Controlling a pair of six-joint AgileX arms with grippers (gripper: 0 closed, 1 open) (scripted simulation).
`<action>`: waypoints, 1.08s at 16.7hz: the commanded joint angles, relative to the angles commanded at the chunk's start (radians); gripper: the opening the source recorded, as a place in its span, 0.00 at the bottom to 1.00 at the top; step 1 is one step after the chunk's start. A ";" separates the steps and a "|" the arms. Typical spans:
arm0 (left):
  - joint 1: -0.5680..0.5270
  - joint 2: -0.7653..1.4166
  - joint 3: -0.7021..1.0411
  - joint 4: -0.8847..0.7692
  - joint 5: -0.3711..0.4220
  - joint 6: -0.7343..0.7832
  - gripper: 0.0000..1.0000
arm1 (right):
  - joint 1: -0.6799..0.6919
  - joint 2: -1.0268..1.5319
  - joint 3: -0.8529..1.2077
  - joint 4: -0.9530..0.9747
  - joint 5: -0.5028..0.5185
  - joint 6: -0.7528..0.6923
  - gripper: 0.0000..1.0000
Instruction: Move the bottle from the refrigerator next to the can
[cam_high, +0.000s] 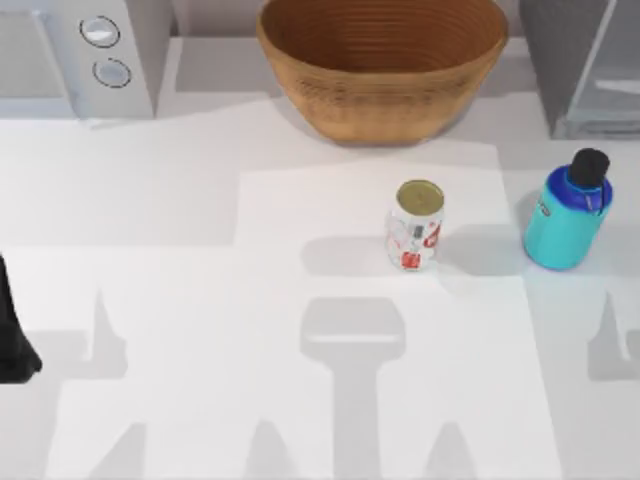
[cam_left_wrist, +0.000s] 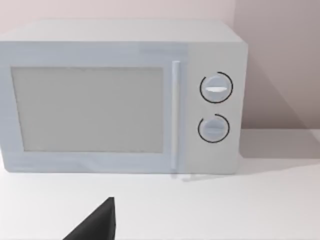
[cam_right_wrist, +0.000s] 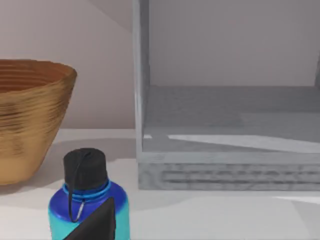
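Note:
The teal bottle (cam_high: 566, 216) with its black cap stands upright on the table, right of the white and red can (cam_high: 415, 226), with a gap of about one bottle width between them. Behind the bottle, at the back right, is the grey refrigerator (cam_high: 585, 70). In the right wrist view its compartment (cam_right_wrist: 225, 115) is open and bare, and the bottle (cam_right_wrist: 85, 200) stands close in front of it. A dark part of my right gripper (cam_right_wrist: 97, 225) overlaps the bottle's lower body. My left arm (cam_high: 12, 335) is parked at the table's left edge, and a dark part of its gripper (cam_left_wrist: 97, 225) faces the microwave.
A large woven basket (cam_high: 380, 65) sits at the back middle, just behind the can. A white microwave (cam_high: 75, 55) with two round knobs (cam_left_wrist: 215, 107) stands at the back left. The white table (cam_high: 200, 330) stretches in front of them.

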 joint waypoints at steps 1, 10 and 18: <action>0.000 0.000 0.000 0.000 0.000 0.000 1.00 | 0.003 0.003 0.004 0.002 0.001 0.000 1.00; 0.000 0.000 0.000 0.000 0.000 0.000 1.00 | -0.002 -0.230 0.198 -0.374 0.004 -0.005 1.00; 0.000 0.000 0.000 0.000 0.000 0.000 1.00 | -0.001 -0.587 0.488 -1.084 0.000 -0.007 1.00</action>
